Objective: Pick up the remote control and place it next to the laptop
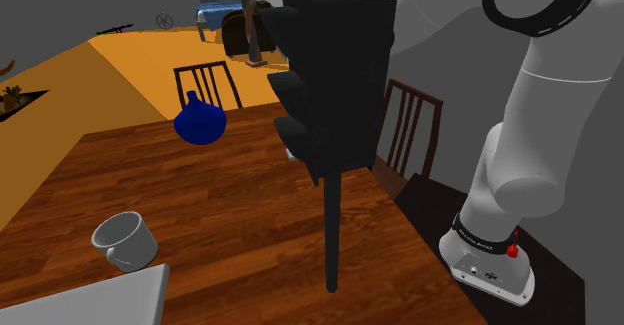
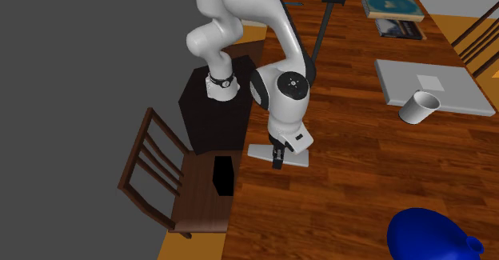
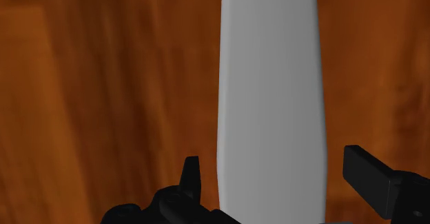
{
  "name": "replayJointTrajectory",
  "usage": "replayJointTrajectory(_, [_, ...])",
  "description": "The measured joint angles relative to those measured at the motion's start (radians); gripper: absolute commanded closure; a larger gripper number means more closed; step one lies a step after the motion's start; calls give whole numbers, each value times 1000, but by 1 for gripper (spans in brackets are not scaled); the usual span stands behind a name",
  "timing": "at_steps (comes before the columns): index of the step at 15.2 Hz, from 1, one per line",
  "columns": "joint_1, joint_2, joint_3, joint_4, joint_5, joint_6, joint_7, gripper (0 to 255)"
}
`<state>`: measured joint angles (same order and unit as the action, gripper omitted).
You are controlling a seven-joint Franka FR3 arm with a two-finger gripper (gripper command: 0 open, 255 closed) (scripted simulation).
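The remote control is a plain pale grey slab lying flat on the wooden table. My gripper hangs just above the middle of it, open. One black finger stands on each side of the slab, with a small gap on both sides, so nothing is held. In the second exterior view the remote control lies near the table's edge closest to the stand, with the gripper pointing down onto it. The laptop is a closed grey slab farther across the table; its corner also shows as laptop.
A white mug stands upright by the laptop. A blue vase stands at the near right. Two books lie at the far end. A black box on a thin pole blocks the shoulder view. A wooden chair stands beside the dark stand.
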<state>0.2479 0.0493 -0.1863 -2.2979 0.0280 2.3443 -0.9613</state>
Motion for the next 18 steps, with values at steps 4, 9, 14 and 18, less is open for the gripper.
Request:
replayJointTrajectory(4, [0,0,0,0,0,0,0,255])
replayJointTrajectory(9, [0,0,0,0,0,0,0,255])
replayJointTrajectory(14, [0,-12,0,4,-3,-15,2,255])
replayJointTrajectory(18, [-1,-40,-2,25,-11,-64,6,255])
